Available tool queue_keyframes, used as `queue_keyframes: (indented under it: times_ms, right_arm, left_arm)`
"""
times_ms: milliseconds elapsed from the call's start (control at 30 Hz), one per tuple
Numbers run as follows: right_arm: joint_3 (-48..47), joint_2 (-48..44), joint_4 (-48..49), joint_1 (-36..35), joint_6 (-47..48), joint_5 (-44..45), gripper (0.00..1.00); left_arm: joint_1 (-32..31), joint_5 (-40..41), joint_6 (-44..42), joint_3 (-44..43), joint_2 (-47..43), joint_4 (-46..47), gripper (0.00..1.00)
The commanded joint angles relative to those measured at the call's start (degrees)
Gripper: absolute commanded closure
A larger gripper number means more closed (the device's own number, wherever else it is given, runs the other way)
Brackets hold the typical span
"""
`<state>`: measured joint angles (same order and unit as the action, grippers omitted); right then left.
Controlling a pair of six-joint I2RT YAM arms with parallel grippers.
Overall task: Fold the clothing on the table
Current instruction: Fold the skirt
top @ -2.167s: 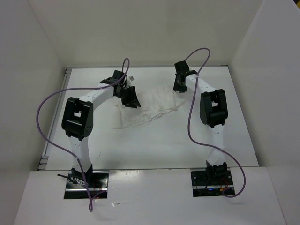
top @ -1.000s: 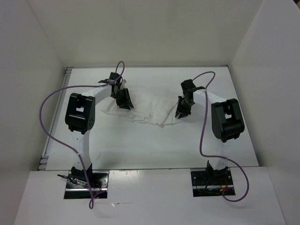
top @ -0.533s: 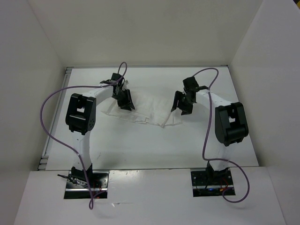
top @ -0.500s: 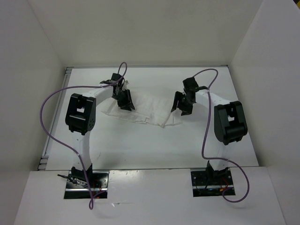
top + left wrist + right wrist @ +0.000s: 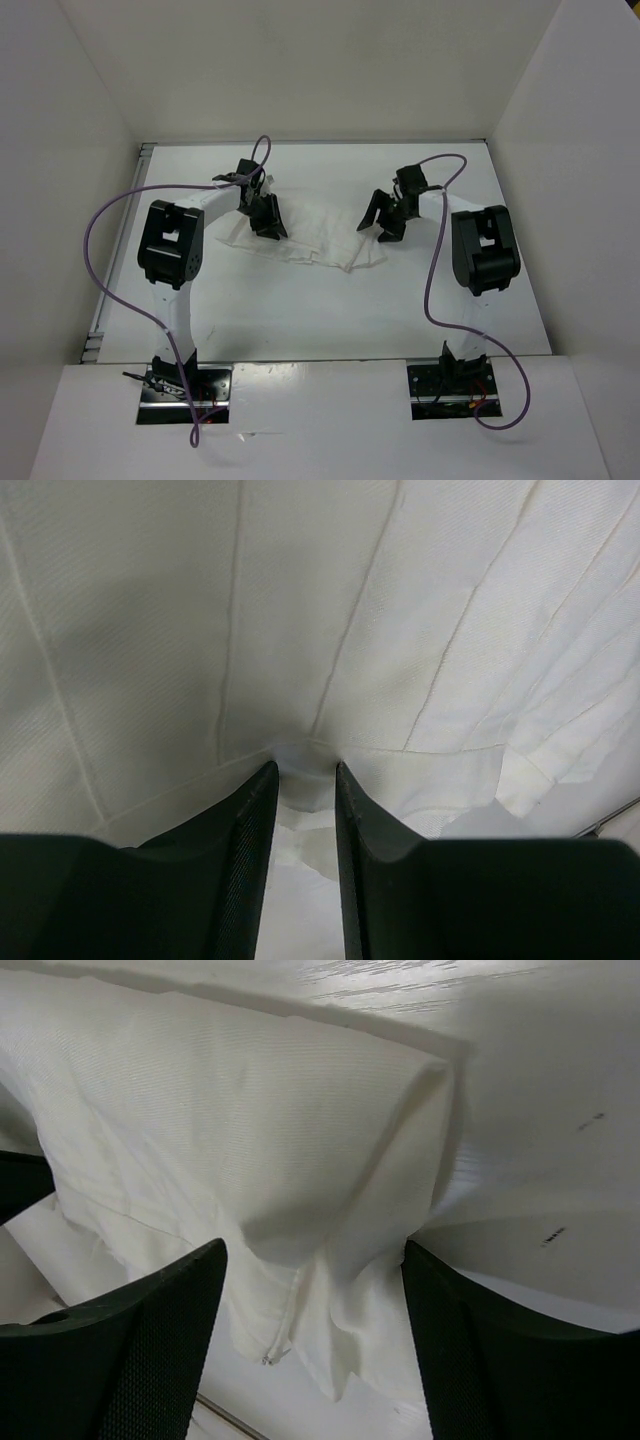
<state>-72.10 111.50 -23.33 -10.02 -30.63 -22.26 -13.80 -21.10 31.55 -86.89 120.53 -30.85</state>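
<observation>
Matte white surface [image 5: 330, 300], boxed by white walls [image 5: 300, 70]. One garment [image 5: 320, 238]. Two grippers: left gripper [image 5: 267, 226] part open over a garment fold, right gripper [image 5: 380, 224] spread wide, holding nothing.

The right end effector [image 5: 312, 1260] gapes wide astride the clothing [image 5: 250, 1130] on the table [image 5: 545, 1090]

The thin white pleated clothing [image 5: 312, 238] is spread flat, rumpled, on the matte white worktop [image 5: 330, 310]. One fold lies between the left end effector's parted fingers; its other end lies beneath the wide-jawed right end effector [image 5: 379, 219].
</observation>
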Motion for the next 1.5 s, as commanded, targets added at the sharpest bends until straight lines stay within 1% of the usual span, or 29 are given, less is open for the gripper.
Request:
queue_keyframes:
  times_ms: [0, 33, 133, 167, 200, 267, 300, 333, 367, 400, 500, 600, 767, 867, 900, 933, 1033, 1100, 1133, 1267, 1467]
  right_arm:
    - [-0.9, 2.7, 1.7, -2.5, -0.7, -2.2, 0.25]
    - [-0.9, 2.7, 1.1, -3.1, -0.7, -2.2, 0.25]
    - [0.4, 2.7, 0.6, -4.9, -0.7, -2.7, 0.36]
    - [0.9, 2.7, 0.6, -5.4, -0.7, -2.7, 0.4]
    - [0.9, 2.7, 0.0, -6.1, -1.3, -1.1, 0.56]
    - [0.9, 2.7, 0.0, -6.2, -1.3, -0.6, 0.71]
    - [0.9, 3.4, 0.0, -6.2, -1.3, -0.1, 0.86]
    - [0.9, 3.4, -0.7, -6.2, -0.7, 0.5, 0.94]
    - [0.9, 4.0, -0.7, -6.2, -0.7, 1.4, 1.0]
    - [0.2, 4.0, -1.4, -6.2, 0.0, 3.7, 1.0]
    - [-1.2, 2.8, -3.5, -4.0, 0.7, 5.6, 1.0]
    - [-1.9, 2.1, -4.2, -3.4, 1.3, 5.0, 1.0]
    - [-2.4, 2.1, -4.8, -3.4, 1.3, 3.8, 1.0]
    - [-2.4, 2.1, -5.3, -3.4, 1.8, 3.8, 1.0]
    - [-2.4, 2.1, -5.8, -3.4, 1.8, 3.8, 1.0]
    - [-2.4, 2.1, -5.8, -3.4, 1.8, 3.8, 1.0]
    - [-3.0, 2.1, -5.8, -3.4, 1.8, 3.8, 1.0]
    - [-3.0, 2.1, -6.4, -3.4, 1.8, 3.3, 1.0]
    - [-3.0, 1.6, -6.4, -3.9, 1.8, 3.3, 1.0]
    - [-3.0, 1.1, -6.9, -4.0, 2.3, 3.3, 1.0]
    - [-3.0, 0.6, -6.9, -4.5, 2.3, 2.7, 1.0]
  left_arm:
    - [-0.3, -0.8, -1.1, 0.8, -2.4, -0.6, 0.63]
    - [-0.3, -0.8, -1.1, 0.8, -2.4, -0.6, 0.63]
    - [-0.3, -0.8, -1.1, 0.8, -2.4, -0.6, 0.63]
    - [-0.3, -0.8, -1.1, 0.8, -2.4, -0.6, 0.63]
    - [-0.3, -1.4, -1.1, 0.8, -2.4, -0.6, 0.63]
    - [-0.3, -1.9, -1.1, 0.8, -1.9, -0.1, 0.63]
    - [-0.3, -2.4, -1.1, 0.8, -1.9, -0.1, 0.63]
    - [-0.3, -2.5, -1.1, 0.8, -1.9, -0.1, 0.63]
    - [-0.8, -2.5, -1.7, 0.8, -2.4, -0.1, 0.63]
    - [-0.8, -3.1, -1.7, 0.8, -2.9, -0.1, 0.63]
    - [-0.8, -3.6, -2.8, 0.8, -8.3, -1.4, 0.63]
    - [-0.8, -5.4, -2.8, 0.3, -12.8, -2.5, 0.62]
    - [-1.3, -7.4, -2.8, -1.8, -14.8, -1.9, 0.62]
    - [-1.8, -10.2, -1.5, -4.1, -11.9, 0.5, 0.62]
    - [-1.8, -11.3, -1.5, -4.7, -9.7, 1.5, 0.62]
    - [-2.5, -12.9, 0.0, -6.0, -8.7, 3.7, 0.62]
    - [-3.0, -12.1, 2.4, -8.7, -4.2, 7.1, 0.62]
    - [-3.5, -11.1, 3.5, -11.6, -0.8, 8.8, 0.66]
    - [-3.5, -9.9, 4.3, -12.2, 0.0, 9.5, 0.7]
    - [-3.5, -6.3, 7.7, -13.8, 4.0, 12.7, 0.81]
    - [-5.2, -3.1, 9.1, -18.3, 9.0, 14.0, 0.89]
